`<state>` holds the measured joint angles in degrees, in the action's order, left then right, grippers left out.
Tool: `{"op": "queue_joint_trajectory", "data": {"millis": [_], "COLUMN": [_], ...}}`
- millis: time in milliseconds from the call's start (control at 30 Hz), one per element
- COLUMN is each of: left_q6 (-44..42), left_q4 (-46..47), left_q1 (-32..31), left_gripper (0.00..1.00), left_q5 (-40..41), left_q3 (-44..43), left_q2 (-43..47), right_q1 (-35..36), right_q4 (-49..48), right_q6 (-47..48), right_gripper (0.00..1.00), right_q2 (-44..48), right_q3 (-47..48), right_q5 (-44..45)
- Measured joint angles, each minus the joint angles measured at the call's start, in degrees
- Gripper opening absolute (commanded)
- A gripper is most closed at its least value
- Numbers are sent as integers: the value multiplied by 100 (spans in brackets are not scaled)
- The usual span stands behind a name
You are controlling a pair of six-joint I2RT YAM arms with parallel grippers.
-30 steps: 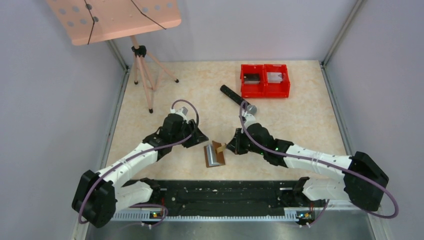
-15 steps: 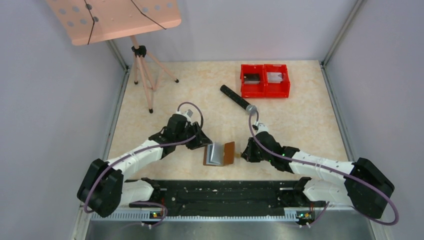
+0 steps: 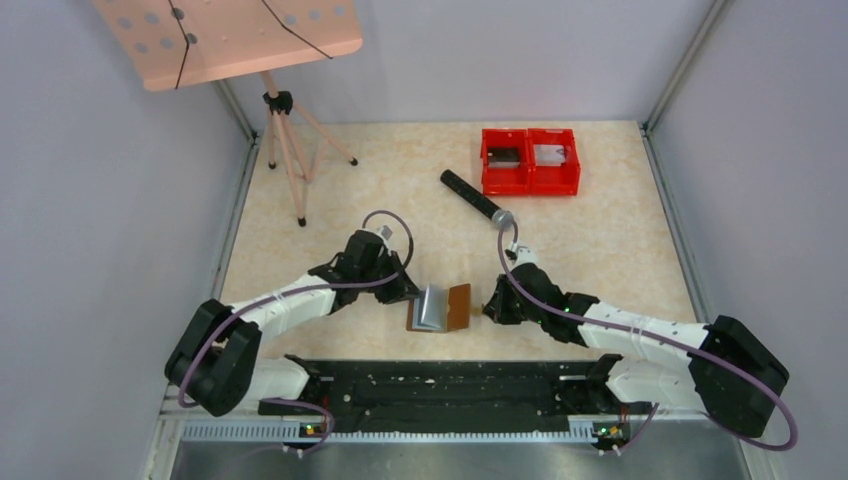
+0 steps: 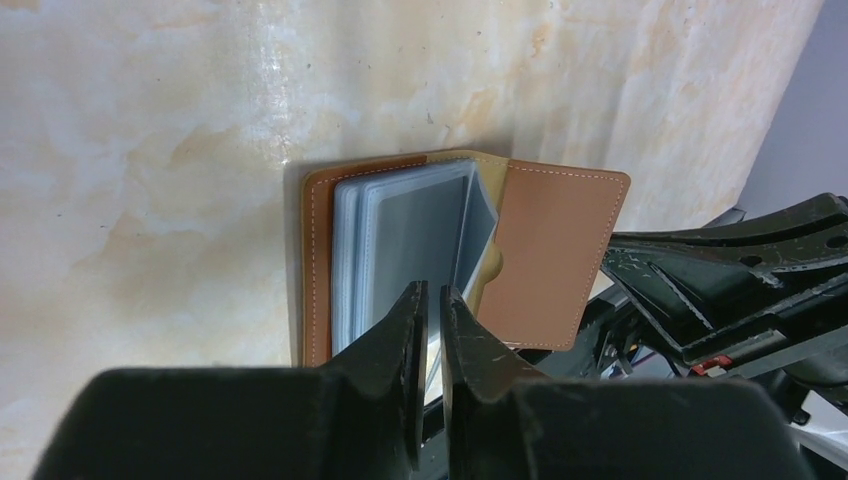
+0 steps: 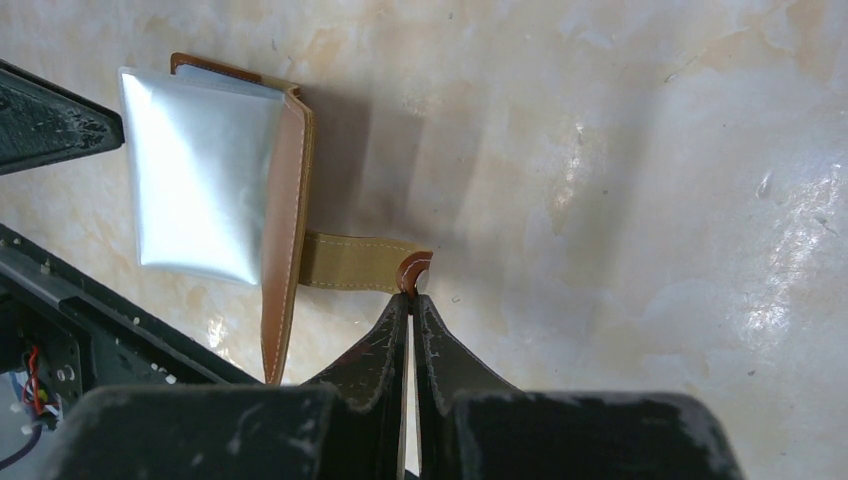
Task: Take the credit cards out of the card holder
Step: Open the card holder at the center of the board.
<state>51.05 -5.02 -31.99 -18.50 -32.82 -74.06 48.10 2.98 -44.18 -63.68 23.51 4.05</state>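
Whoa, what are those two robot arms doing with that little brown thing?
They're working on a brown card holder lying open on the table. The right pincer pinches the end of its little strap, holding the cover open. The left pincer, fingers almost together, is at the edge of the clear card pockets; whether it grips anything is hard to tell. I see no card out beside it.
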Motion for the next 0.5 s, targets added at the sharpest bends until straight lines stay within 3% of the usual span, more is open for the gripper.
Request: {"op": "queue_joint_trajectory", "data": {"millis": [300, 500], "left_q6": [-2, 120], "left_q4": [44, 428], "left_q1": [-365, -688], "left_gripper": [12, 13], "left_q5": [-33, -251], "left_q3": [-205, -289], "left_q2": [-442, -562], "right_q1": [-4, -26], "right_q4": [4, 190], "right_q6": [-2, -55], "right_gripper": [1, 20], "right_q2": [0, 26], "right_q3": [0, 98], "right_q5": [-2, -59]}}
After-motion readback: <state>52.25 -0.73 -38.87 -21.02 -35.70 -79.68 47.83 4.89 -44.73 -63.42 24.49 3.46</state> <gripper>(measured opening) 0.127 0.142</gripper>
